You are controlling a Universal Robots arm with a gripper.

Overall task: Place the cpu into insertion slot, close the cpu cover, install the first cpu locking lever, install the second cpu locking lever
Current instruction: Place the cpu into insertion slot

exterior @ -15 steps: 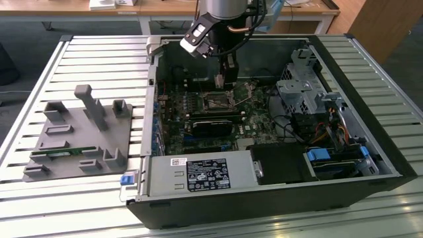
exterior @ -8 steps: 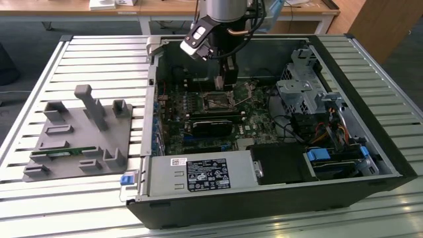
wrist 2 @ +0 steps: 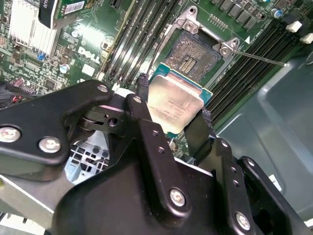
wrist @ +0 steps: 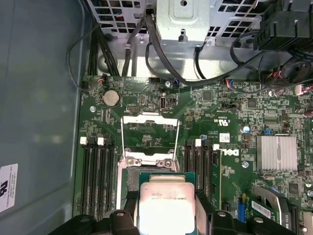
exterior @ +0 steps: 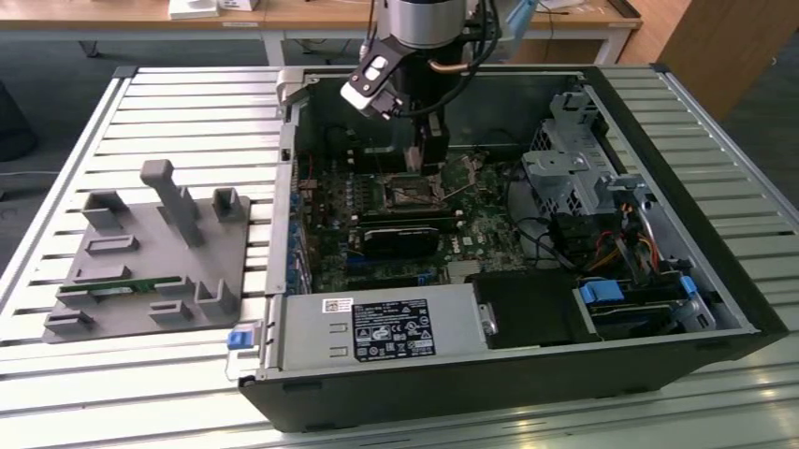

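So the gripper [wrist 2: 173, 99] is clamping the cpu [wrist 2: 171, 106] between its two fingers, holding it just above the insertion slot [wrist 2: 194, 51], not seated yet. The cpu cover [wrist: 148, 119] is sitting flipped open beyond the slot. It's all going on inside the open PC case [exterior: 500, 388] on the slatted table [exterior: 187, 122].

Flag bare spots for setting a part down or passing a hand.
Free: table slats between the fixture and the far edge, and between the fixture and the near edge. Crowded: inside the case, the gripper holds the cpu near the slot; cables and drive cage pack the exterior view's right.
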